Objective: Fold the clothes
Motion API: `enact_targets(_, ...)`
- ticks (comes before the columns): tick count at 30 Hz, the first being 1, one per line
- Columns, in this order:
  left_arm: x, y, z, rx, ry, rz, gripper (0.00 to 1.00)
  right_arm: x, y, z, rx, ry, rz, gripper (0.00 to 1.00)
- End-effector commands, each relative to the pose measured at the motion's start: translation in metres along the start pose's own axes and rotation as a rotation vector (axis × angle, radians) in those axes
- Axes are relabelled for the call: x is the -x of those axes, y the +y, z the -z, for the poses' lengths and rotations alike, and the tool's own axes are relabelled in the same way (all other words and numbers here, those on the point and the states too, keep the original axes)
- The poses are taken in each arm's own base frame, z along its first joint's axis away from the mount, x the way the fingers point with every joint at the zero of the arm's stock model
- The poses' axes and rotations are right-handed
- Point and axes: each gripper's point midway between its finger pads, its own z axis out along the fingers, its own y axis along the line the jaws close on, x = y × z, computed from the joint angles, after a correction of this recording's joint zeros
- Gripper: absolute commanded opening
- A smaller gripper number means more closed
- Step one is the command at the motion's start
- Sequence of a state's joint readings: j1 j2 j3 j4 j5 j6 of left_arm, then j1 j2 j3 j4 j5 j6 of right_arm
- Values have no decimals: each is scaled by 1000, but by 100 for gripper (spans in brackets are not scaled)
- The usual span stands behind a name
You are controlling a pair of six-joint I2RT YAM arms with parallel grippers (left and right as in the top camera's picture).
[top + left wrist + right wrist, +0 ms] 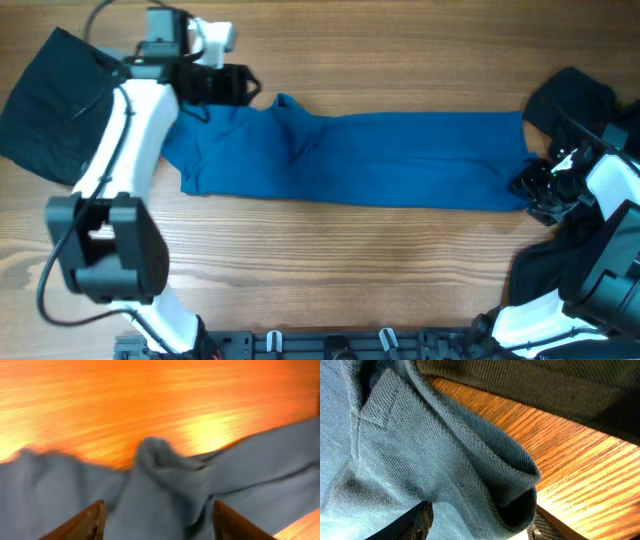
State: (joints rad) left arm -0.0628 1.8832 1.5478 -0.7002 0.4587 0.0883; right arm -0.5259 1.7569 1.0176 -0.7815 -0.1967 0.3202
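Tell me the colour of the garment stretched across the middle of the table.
The shirt is plain medium blue, clearest in the overhead view.

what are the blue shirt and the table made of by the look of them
Blue shirt: knitted fabric, likely cotton piqué, matte; the right wrist view shows a fine pebbled knit and soft folds. Table: wood or wood-look laminate, smooth, slightly glossy; straight grain lines and bright glare.
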Motion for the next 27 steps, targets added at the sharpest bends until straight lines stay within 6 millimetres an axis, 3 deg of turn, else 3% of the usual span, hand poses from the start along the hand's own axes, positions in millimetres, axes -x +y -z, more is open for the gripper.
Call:
enact_targets(1,-18,-29,-59,-110,80,32,82,5,-1,-1,-17,-3,7,63)
enact_targets(5,-34,-49,-110,-143,124,26,84,4,-2,-1,-18,-1,7,63)
enact_targets(8,-41,-51,-125,-150,138,17,81,3,-2,-1,-19,4,6,63)
enact_targets(9,-42,-51,-126,-150,139,18,74,3,-2,-1,-20,6,5,63)
enact_targets(12,-41,-51,-123,-149,140,21,27,2,-2,-1,-20,7,5,63)
enact_targets(14,-43,-54,-113,-146,155,29,4,2,-2,-1,-20,7,5,63)
enact_targets(18,-42,-53,-83,-67,168,33,4,2,-2,-1,-21,9,5,63)
enact_targets(22,-60,-34,-48,113,245,51,4,2,-2,-1,-21,9,4,63)
enact_targets(23,-70,-33,-44,122,283,63,34,2,-2,-1,-21,9,4,63)
enact_targets(24,-79,-33,-43,127,318,74,49,2,-2,-1,-21,9,4,63)
enact_targets(25,-88,-32,-42,131,358,87,48,2,-2,-1,-21,9,4,63)
enact_targets(27,-99,-30,-38,147,404,100,17,2,-2,-1,-21,9,3,63)
